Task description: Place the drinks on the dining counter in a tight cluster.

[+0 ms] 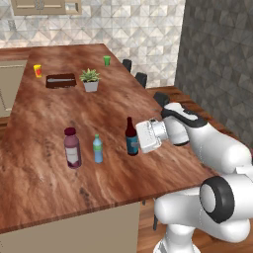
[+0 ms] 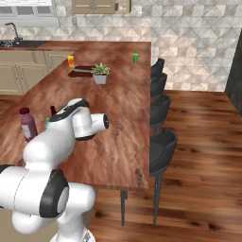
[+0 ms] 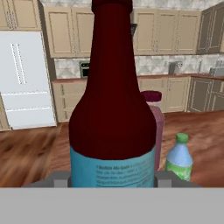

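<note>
Fingers (image 3: pixel 113 180) stand about half open with the brown bottle (image 1: pixel 131 138) between them; each grey tip sits at the edge of its blue label, one on either side; whether they press the label or only flank it cannot be told from the hand view.

Count of items on the tabletop (image 1: pixel 44 178): three bottles, two cups, one potted plant, one dark tray.

Bottles: the brown bottle stands upright around the middle of the tabletop's width, at the end of the arm; the light-blue bottle (image 1: pixel 98 149) with green cap stands upright to its left, apart from it; the purple-capped bottle (image 1: pixel 72 148) with white label stands upright further left, near the light-blue one but not touching; all three form a loose row with gaps between them.

Cups: an orange cup (image 1: pixel 37 70) and a green cup (image 1: pixel 106 60), both at the far end of the tabletop, well apart from each other and from the bottles; contents cannot be seen.

Potted plant (image 1: pixel 90 80): a white pot holding green leaves, between the cups; just left of it lies the dark tray (image 1: pixel 61 81), with a long pale object in it, too small to identify.
</note>
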Tool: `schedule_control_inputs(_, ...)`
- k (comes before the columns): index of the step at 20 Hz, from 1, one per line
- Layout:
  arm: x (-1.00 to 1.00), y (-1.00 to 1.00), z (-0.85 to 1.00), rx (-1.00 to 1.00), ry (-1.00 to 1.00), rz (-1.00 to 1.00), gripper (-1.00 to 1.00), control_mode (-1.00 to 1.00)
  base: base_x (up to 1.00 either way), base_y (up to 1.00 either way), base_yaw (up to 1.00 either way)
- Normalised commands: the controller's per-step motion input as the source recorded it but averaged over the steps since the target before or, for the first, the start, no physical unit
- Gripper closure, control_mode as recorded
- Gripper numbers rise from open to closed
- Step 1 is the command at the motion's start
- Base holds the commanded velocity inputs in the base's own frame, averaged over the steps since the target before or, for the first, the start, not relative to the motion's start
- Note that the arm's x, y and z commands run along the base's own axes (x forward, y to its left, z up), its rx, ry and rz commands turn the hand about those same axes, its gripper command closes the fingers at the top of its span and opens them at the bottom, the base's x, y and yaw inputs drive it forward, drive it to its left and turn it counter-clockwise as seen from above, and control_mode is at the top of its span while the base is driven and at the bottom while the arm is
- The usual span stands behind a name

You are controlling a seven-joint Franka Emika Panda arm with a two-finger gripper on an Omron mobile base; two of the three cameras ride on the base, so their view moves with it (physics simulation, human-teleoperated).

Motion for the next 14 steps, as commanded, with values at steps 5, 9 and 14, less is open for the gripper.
schedule_control_inputs(5, 0.17, 0.0, -0.34, 0.0, 0.0, -0.01, 1.0, -1.0, 0.0, 0.0, 0.0)
schedule_control_inputs(9, 0.3, 0.0, -0.23, 0.01, 0.0, -0.04, 1.0, -1.0, 0.0, 0.0, 0.0)
schedule_control_inputs(14, 0.36, 0.0, -0.13, 0.05, 0.0, -0.08, 1.0, -1.0, 0.0, 0.0, 0.0)
